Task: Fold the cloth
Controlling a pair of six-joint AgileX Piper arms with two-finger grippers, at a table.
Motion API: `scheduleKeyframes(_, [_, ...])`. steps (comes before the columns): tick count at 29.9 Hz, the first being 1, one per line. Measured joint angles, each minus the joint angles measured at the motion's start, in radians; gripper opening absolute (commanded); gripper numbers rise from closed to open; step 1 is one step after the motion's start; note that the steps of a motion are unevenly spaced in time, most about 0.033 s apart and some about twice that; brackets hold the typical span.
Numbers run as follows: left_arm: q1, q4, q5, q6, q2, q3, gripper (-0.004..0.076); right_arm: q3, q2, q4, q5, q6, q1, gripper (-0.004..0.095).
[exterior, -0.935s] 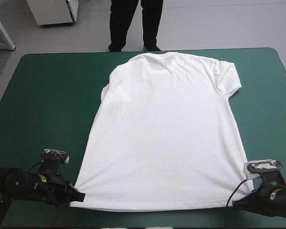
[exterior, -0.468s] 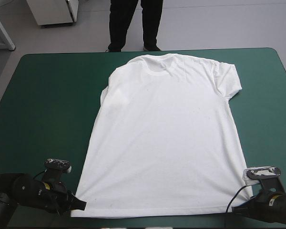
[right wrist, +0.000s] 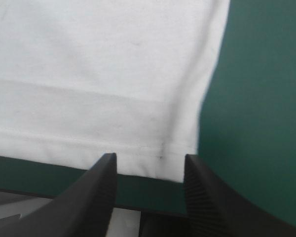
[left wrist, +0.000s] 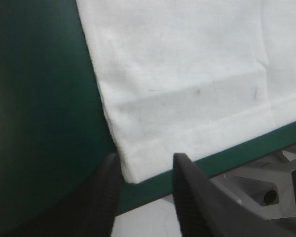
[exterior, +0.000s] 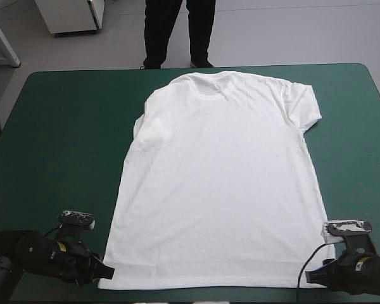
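The white T-shirt point(exterior: 218, 183) lies spread flat on the teal-green cover, collar at the far edge and hem along the near edge. My left gripper point(exterior: 105, 273) sits low at the hem's left corner. In the left wrist view that gripper point(left wrist: 145, 165) is open, and the T-shirt's corner point(left wrist: 138, 168) lies between its fingertips. My right gripper point(exterior: 313, 277) is at the hem's right corner. In the right wrist view it point(right wrist: 149, 162) is open too, with the T-shirt's hem corner point(right wrist: 172, 168) between its fingertips.
The table's near edge point(left wrist: 153, 190) runs just under the hem, close to both grippers. Broad strips of teal-green cover point(exterior: 63, 139) flank the shirt on the left and on the right point(exterior: 358, 158).
Both grippers moved toward the near edge and the hem came with them. The pull creases at the hem corners have gone and the shirt lies flatter.
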Motion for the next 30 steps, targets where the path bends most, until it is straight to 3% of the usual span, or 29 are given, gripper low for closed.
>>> scheduleKeyframes(6, [0.0,0.012,0.005,0.0,0.001,-0.154,0.0424,-0.124,0.029,-0.044,0.004,0.012,0.001,0.0562])
scheduleKeyframes(10, [0.0,0.062,-0.097,-0.012,0.052,-0.307,0.0423,-0.243,0.13,-0.132,0.001,0.033,0.001,0.0562])
scheduleKeyframes(14, [0.0,0.135,-0.182,-0.024,0.226,-0.452,0.0423,-0.349,0.291,-0.169,-0.061,0.048,0.001,0.0562])
scheduleKeyframes(22, [0.0,0.157,-0.254,-0.011,0.684,-0.727,0.0423,-0.635,0.623,-0.168,-0.156,0.052,0.001,0.0562])
scheduleKeyframes(30, [0.0,0.154,-0.314,0.014,0.937,-0.853,0.0423,-0.845,0.857,-0.161,-0.2,0.047,0.001,0.0562])
